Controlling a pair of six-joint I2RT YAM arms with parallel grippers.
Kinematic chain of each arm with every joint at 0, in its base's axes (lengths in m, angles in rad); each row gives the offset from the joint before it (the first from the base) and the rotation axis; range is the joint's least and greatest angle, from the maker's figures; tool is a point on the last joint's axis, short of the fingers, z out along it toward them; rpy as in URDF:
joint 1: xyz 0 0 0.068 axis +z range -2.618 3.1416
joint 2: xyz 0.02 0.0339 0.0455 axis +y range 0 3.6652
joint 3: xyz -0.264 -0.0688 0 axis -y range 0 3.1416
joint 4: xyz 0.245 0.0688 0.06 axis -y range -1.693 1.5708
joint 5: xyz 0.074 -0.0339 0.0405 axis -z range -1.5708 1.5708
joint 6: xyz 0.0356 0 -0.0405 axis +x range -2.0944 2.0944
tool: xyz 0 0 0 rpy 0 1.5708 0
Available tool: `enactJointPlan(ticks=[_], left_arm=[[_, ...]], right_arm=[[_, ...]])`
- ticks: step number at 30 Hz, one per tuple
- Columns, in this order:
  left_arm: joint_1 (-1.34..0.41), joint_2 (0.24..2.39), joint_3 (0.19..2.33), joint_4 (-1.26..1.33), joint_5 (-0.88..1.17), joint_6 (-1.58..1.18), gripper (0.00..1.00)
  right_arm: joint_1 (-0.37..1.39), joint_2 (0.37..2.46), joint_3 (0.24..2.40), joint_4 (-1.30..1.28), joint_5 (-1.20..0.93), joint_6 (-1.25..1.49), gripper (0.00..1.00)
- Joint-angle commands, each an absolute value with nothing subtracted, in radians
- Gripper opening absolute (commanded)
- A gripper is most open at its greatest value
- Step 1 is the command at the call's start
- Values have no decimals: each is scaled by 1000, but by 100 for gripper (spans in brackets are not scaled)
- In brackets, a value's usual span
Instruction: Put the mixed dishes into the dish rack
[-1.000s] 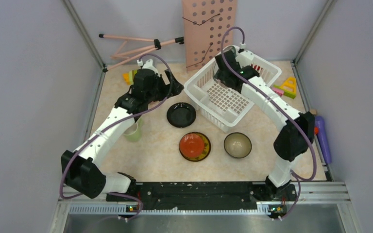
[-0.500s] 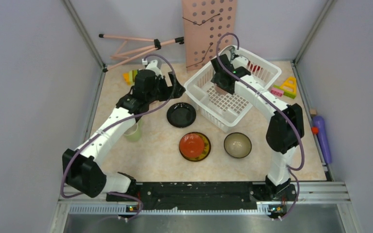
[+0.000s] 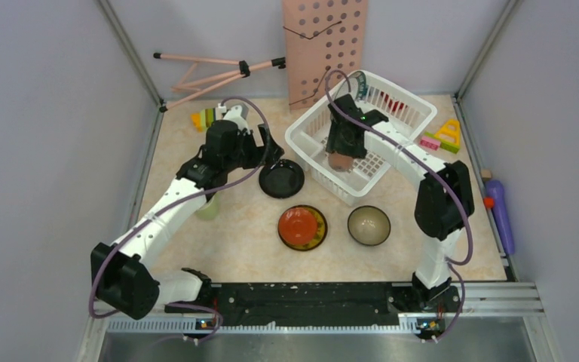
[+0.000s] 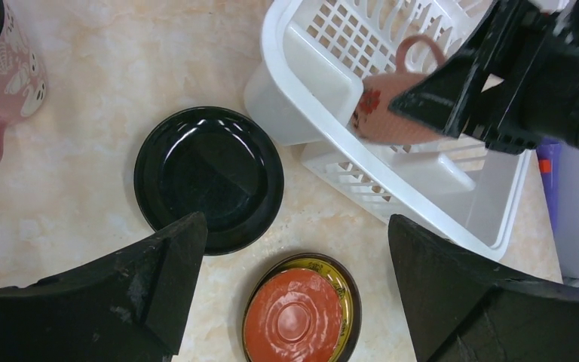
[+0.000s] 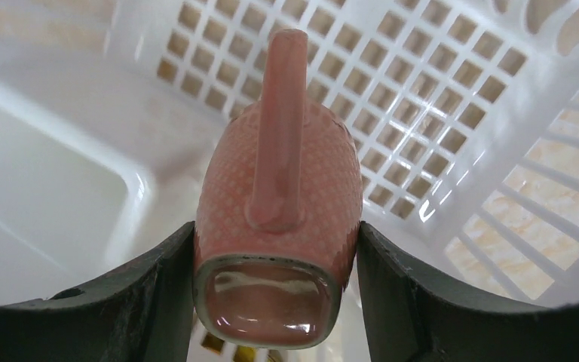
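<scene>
Right gripper (image 5: 275, 256) sank into dish rack (image 3: 307, 148) holding dotted, maybe floral cup (image 5: 277, 188).

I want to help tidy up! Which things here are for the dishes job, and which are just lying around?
For the job: dish rack, pink cup, black plate, red plate, bowl, green mug.
Just lying about: toy blocks, pink board, purple object.
</scene>
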State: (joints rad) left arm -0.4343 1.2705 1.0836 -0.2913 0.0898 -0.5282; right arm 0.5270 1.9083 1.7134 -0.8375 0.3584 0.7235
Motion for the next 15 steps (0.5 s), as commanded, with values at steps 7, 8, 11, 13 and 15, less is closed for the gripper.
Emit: enactJointPlan(ticks=[7, 8, 11, 13, 15], left_arm=[[-433, 1216, 1080, -266, 120, -515, 95], [-432, 1216, 1078, -267, 123, -515, 95], [-433, 1213, 1071, -273, 108, -521, 96], [-433, 1208, 1062, -270, 100, -520, 96], [-433, 1206, 1055, -265, 98, -521, 97]], right_arm=[[522, 1750, 1527, -720, 30, 370, 0], [523, 1753, 1533, -725, 8, 349, 0], [522, 1757, 1552, -752, -76, 299, 2], [522, 1759, 1561, -769, -85, 270, 24], [522, 1764, 1569, -791, -84, 251, 62]])
